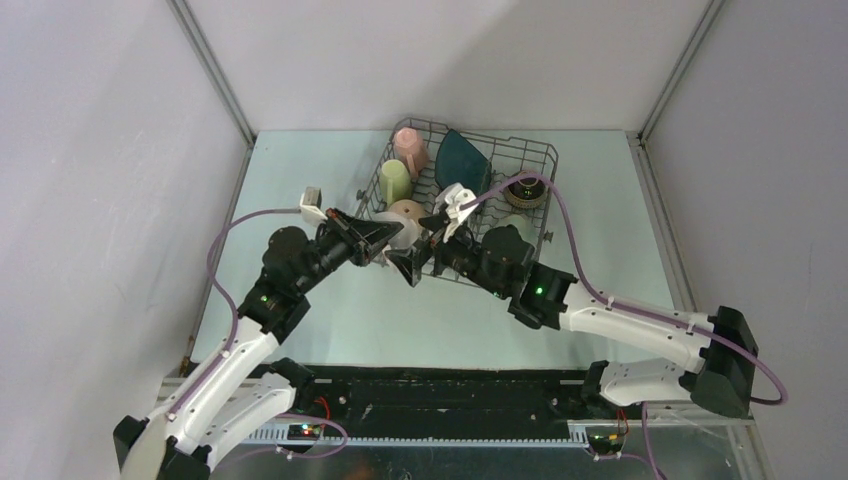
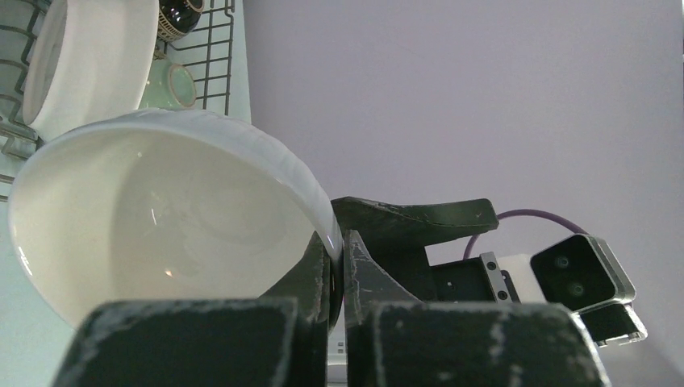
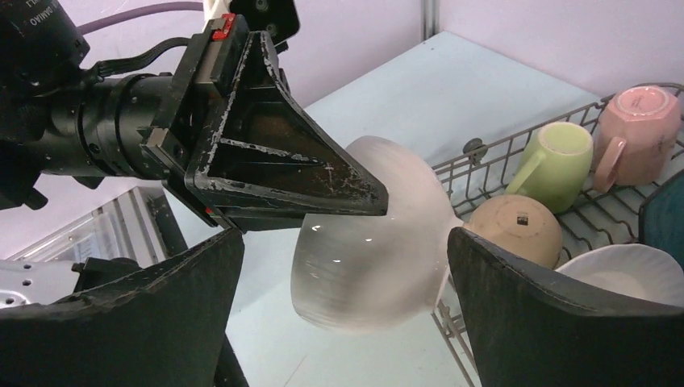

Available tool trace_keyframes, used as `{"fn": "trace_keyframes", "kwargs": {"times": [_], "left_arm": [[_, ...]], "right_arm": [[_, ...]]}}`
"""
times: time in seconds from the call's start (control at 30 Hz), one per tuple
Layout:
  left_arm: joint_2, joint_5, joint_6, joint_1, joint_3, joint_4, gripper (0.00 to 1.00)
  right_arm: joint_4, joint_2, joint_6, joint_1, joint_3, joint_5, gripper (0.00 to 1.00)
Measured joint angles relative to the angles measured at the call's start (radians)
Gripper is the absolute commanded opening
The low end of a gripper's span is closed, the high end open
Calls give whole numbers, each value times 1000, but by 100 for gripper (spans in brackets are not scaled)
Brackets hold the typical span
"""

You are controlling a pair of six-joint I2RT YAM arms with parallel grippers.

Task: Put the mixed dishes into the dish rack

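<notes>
My left gripper (image 1: 392,234) is shut on the rim of a white bowl (image 2: 161,218) and holds it in the air just off the near left corner of the grey wire dish rack (image 1: 535,150). The bowl also shows in the right wrist view (image 3: 371,250). My right gripper (image 3: 347,314) is open, with one finger on each side of the bowl and not touching it. In the rack are a pink mug (image 3: 641,133), a light-green mug (image 3: 565,153), a tan mug (image 3: 516,230), a dark teal plate (image 1: 462,160), a dark brown bowl (image 1: 525,190) and another white dish (image 2: 89,64).
A pale green bowl (image 2: 173,85) lies in the rack beside the white dish. The pale table (image 1: 300,170) is walled in by grey panels on the left, back and right. The two arms meet nose to nose at the rack's near left corner.
</notes>
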Motion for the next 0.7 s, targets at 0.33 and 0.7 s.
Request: {"fn": "trace_keyframes", "kwargs": {"times": [0.33, 0.7], "left_arm": [[3, 0, -8, 0, 0, 0, 0], [3, 1, -16, 0, 0, 2, 0]], "right_arm": [[-62, 23, 16, -3, 16, -25, 99], [-147, 48, 37, -9, 16, -21, 100]]}}
